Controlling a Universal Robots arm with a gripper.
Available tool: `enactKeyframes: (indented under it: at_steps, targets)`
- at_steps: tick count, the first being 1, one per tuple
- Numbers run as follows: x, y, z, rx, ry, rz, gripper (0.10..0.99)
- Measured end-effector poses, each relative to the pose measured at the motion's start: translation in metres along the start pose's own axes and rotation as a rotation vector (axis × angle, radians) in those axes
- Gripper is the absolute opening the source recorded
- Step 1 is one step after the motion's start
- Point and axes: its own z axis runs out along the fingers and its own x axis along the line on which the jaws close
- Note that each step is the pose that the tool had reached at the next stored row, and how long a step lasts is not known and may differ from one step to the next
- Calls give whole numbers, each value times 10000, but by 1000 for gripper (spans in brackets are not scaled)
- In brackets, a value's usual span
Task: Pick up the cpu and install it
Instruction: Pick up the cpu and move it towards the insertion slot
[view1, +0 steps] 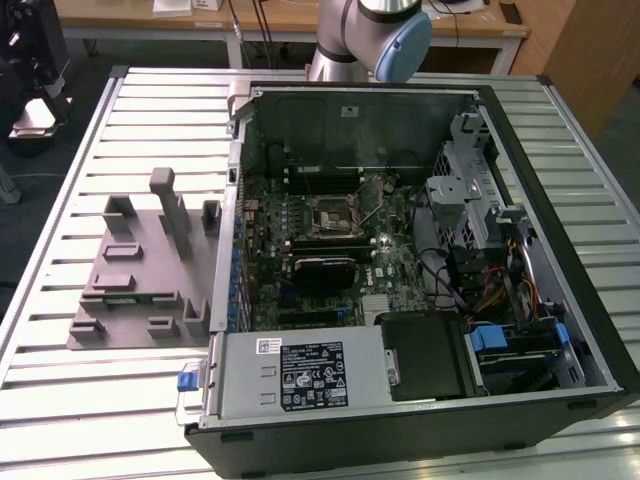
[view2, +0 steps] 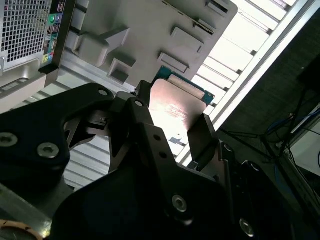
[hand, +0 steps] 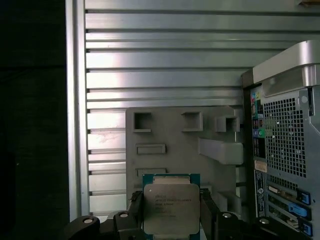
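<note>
The cpu (hand: 170, 206), a flat square chip with a silvery-grey top on a green rim, sits between my dark fingers (hand: 208, 214) in both wrist views. My gripper (hand: 171, 216) is shut on the cpu (view2: 174, 102) and holds it in the air above the grey holder block (hand: 180, 137), beside the back panel of the computer case (hand: 285, 150). In the second wrist view my gripper (view2: 172, 121) clamps the chip by two opposite edges. The black square socket frame (view1: 333, 216) lies on the motherboard inside the open case (view1: 520, 110), with the arm (view1: 372, 35) rising behind the case.
The slatted metal table (view1: 60, 400) carries the case and the grey holder block (view1: 140, 270). A black card (view1: 322, 271) sits just in front of the socket, and a power supply (view1: 300, 375) at the case's near end. The table's edge (hand: 75, 100) runs past the block.
</note>
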Motion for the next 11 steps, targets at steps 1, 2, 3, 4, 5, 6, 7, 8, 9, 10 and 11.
enactKeyframes:
  at_steps: [1, 2, 3, 4, 5, 6, 7, 8, 9, 10, 11]
  targets:
    - [-3, 1, -1, 1, 1, 0, 541]
    - [-10, 1, -1, 2, 2, 0, 541]
    - [-19, 1, 1, 0, 1, 0, 541]
    - [-32, 2, 3, 0, 0, 0, 541]
    - [-45, 2, 4, 0, 0, 0, 541]
    - [-58, 3, 5, 0, 0, 0, 541]
    - [-71, 3, 6, 0, 0, 0, 541]
    - [-83, 4, 7, -1, -1, 0, 541]
    - [-96, 5, 8, 0, 0, 0, 541]
    - [-106, 5, 9, 0, 0, 0, 541]
    - [-117, 6, 10, -1, -1, 0, 541]
